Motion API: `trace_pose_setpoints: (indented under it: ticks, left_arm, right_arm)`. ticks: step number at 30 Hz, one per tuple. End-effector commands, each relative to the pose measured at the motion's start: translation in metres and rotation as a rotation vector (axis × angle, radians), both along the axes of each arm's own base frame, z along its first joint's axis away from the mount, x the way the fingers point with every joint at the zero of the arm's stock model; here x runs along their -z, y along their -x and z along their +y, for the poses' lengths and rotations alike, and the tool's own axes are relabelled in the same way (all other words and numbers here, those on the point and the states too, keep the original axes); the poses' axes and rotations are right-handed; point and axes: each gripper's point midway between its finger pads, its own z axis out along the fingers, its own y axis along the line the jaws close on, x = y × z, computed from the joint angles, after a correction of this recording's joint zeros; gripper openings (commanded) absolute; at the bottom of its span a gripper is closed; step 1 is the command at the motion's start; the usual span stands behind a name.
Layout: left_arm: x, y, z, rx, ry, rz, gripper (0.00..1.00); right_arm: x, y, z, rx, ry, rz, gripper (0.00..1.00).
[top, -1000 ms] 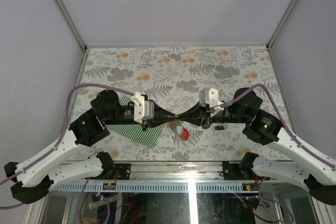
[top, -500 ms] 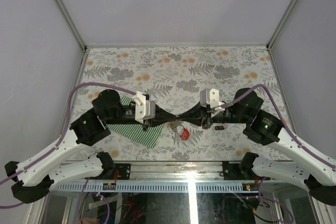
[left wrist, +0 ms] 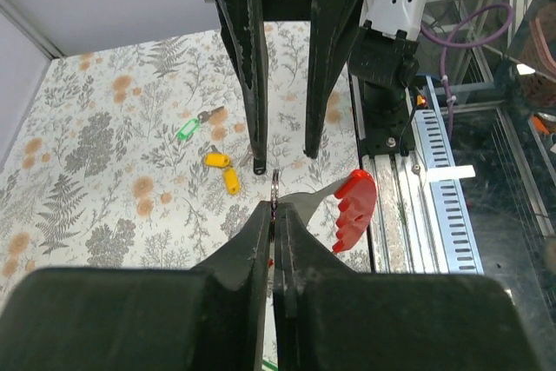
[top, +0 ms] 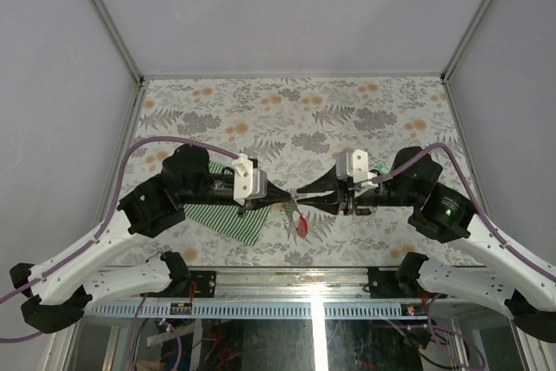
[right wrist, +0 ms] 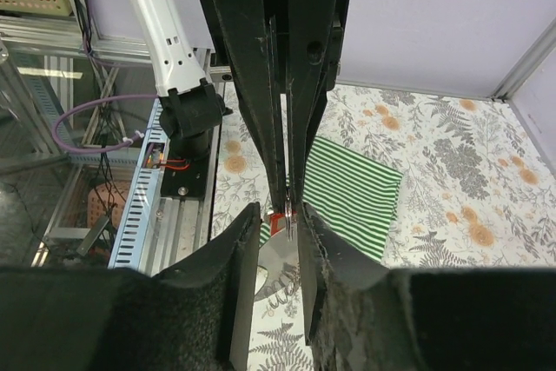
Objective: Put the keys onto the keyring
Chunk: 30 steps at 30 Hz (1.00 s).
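The keyring (left wrist: pixel 275 190) is a thin metal loop with a grey strap and a red tag (left wrist: pixel 354 208), held above the table. My left gripper (left wrist: pixel 275 215) is shut on the loop. My right gripper (right wrist: pixel 276 213) faces it tip to tip and is open, its fingers (left wrist: pixel 256 67) standing either side of the loop (right wrist: pixel 286 220) with a gap. In the top view both tips meet at mid table, left gripper (top: pixel 289 201) and right gripper (top: pixel 301 196), with the red tag (top: pixel 301 227) hanging below. The keys lie on the table: a green one (left wrist: pixel 186 130), two yellow ones (left wrist: pixel 222 169) and a dark one (left wrist: pixel 211 115).
A green and white striped cloth (top: pixel 228 219) lies under the left arm, also seen as the striped cloth (right wrist: pixel 352 188) in the right wrist view. The table's near edge with the metal rail (top: pixel 287 280) runs just below the grippers. The floral table top (top: pixel 295 115) stretches behind them.
My right gripper has opened and let go of the loop, while the left gripper has closed on it. Both grippers have shifted slightly right, and the red tag hangs lower.
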Motion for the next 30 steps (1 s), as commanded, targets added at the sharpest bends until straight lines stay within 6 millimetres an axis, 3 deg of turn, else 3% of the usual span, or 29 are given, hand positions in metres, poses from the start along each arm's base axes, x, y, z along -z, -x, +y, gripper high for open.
trace_pose_setpoints:
  ticks: [1,15,30]
  left_arm:
    - [-0.012,-0.001,0.004,0.005,-0.019,-0.064,0.00]
    - [-0.011,-0.003,0.004,0.006,-0.051,-0.068,0.00]
    - [-0.011,-0.003,0.003,0.012,-0.052,-0.069,0.00]
  right_arm:
    - [-0.022,0.003,-0.005,-0.002,-0.031,-0.049,0.30]
    - [-0.008,-0.010,0.008,0.019,0.031,0.001,0.35]
    - [0.000,-0.013,0.014,0.009,0.044,0.015,0.29]
